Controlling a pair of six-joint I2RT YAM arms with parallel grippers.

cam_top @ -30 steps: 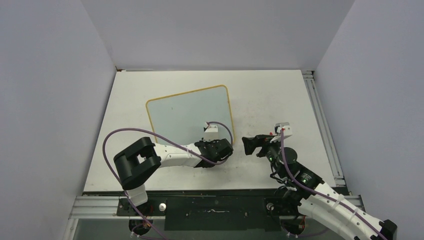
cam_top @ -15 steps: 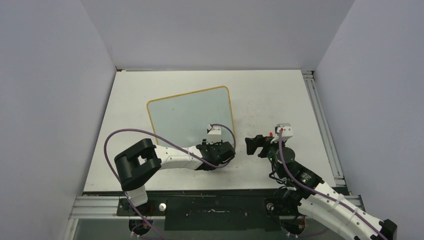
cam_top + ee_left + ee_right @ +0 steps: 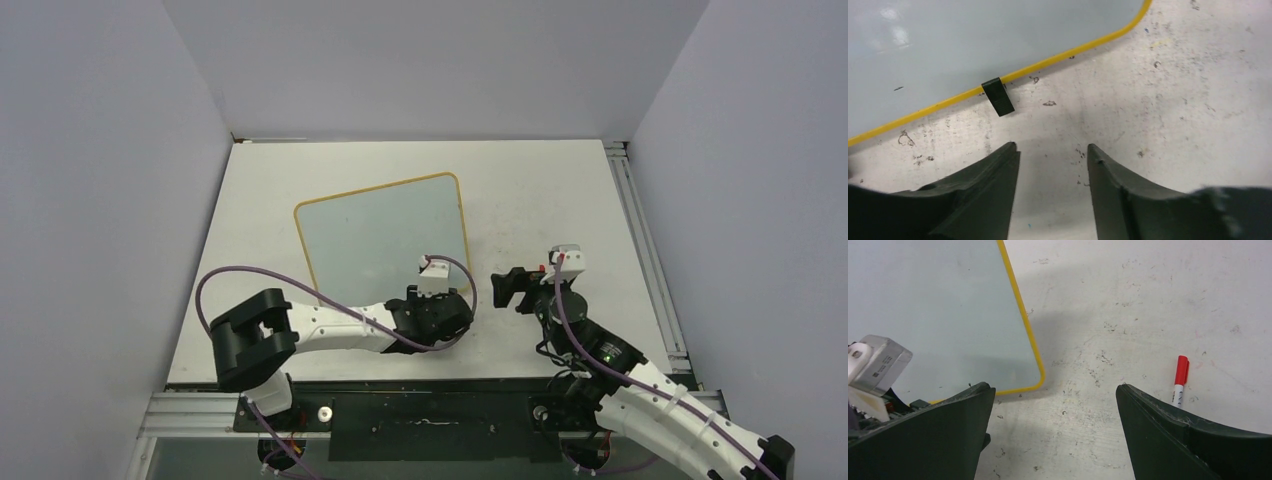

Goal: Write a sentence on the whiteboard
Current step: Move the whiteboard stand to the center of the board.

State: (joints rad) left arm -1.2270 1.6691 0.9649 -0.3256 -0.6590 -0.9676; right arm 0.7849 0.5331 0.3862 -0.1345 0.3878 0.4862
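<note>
Right wrist view gives the clearest read of the step: the right end effector [image 3: 1053, 386] hangs over the scuffed tabletop [image 3: 1128, 300] with its two fingers spread wide and nothing between them. A red-capped marker [image 3: 1180, 372] lies just outside its right finger, its lower barrel hidden behind that finger. The whiteboard [image 3: 933, 305] sits ahead and to the left of this end effector, its rounded yellow corner just ahead of the left finger. Its pale face is blank, with none of the sentence on it.

I judge the task to be at its very start, at the fetching of the marker. The next move calls for the right end effector to shift toward its own right until the barrel lies between the fingers, drop to the tabletop and close on the barrel (the cap looks to be on, so it would have to come off before any stroke).

In the left wrist view the left end effector [image 3: 1052, 147] is also empty, its fingers moderately apart above bare tabletop and touching nothing. The yellow frame of the board and one black clip foot [image 3: 998, 96] lie just ahead of its fingertips. It looks well placed to steady the board.
</note>
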